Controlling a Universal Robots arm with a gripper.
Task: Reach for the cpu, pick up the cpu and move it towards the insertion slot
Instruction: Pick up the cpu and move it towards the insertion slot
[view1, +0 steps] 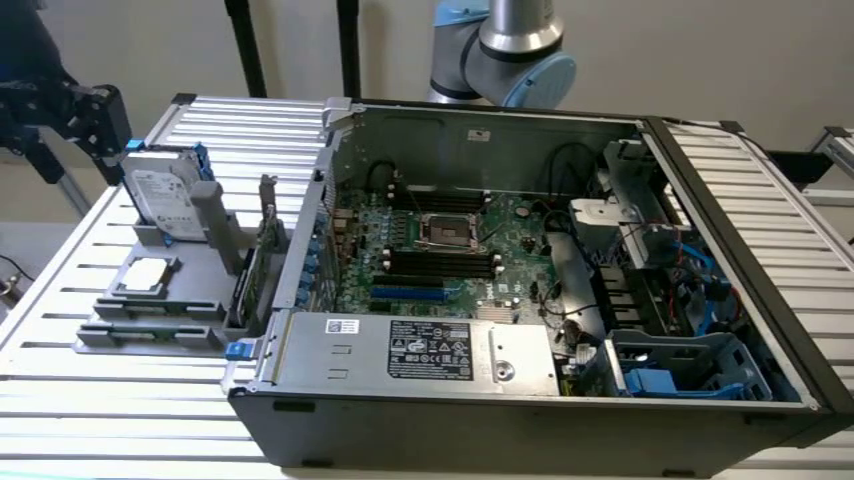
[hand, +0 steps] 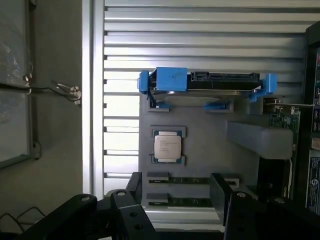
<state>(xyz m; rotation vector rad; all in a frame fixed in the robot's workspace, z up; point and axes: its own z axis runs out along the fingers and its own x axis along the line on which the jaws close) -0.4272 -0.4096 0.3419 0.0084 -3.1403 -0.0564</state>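
**Bench layout, cpu at rest.** A slatted aluminium bench (view1: 120, 410) carries an open steel computer case (view1: 534, 430). Beside the case, toward the bench edge at the exterior view's left, stands a matte grey moulded holder (hand: 210, 160).

The cpu (hand: 167, 146) is a thin square chip with a silver metal lid and a darker rim. It lies flat, lid up, in a recess of the holder between two grey lips. Being square it has no long axis, and its sides run parallel to the holder's edges. It sits between the upright, blue-railed hard drive (hand: 207, 82) and two memory sticks (hand: 190, 180).

The insertion slot (view1: 450, 232), a shiny square frame with a dark centre, lies on the green motherboard (view1: 521, 225), well apart from the cpu.

The black claw (hand: 177, 200) hangs over the holder, fingers apart and gripping nothing.
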